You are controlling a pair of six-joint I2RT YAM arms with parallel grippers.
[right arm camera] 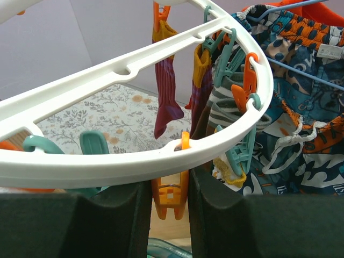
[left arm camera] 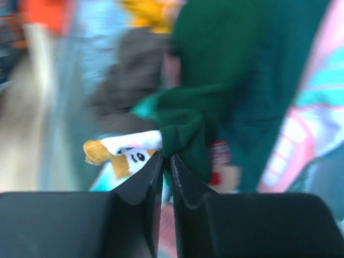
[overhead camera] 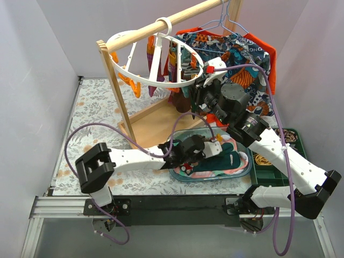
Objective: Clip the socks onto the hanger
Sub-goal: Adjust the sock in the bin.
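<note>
The white ring hanger [overhead camera: 161, 86] hangs by its hook from the wooden rail; its rim fills the right wrist view [right arm camera: 134, 156]. My right gripper [overhead camera: 200, 94] is shut on an orange clip peg [right arm camera: 173, 193] hanging under the rim. Several socks [right arm camera: 165, 86] hang clipped further back. My left gripper [overhead camera: 185, 161] is low over the tray and opening at a fold of a dark green sock [left arm camera: 185, 137]. A white and yellow sock [left arm camera: 126, 148] lies beside it. The left wrist view is blurred.
A clear blue tray [overhead camera: 243, 173] of loose socks lies in front of the rack. The wooden rail [overhead camera: 161, 27] and its post [overhead camera: 117, 94] stand behind. The orange-blue shirt [overhead camera: 242, 54] hangs at right. A dark green tray [overhead camera: 274, 161] sits at far right.
</note>
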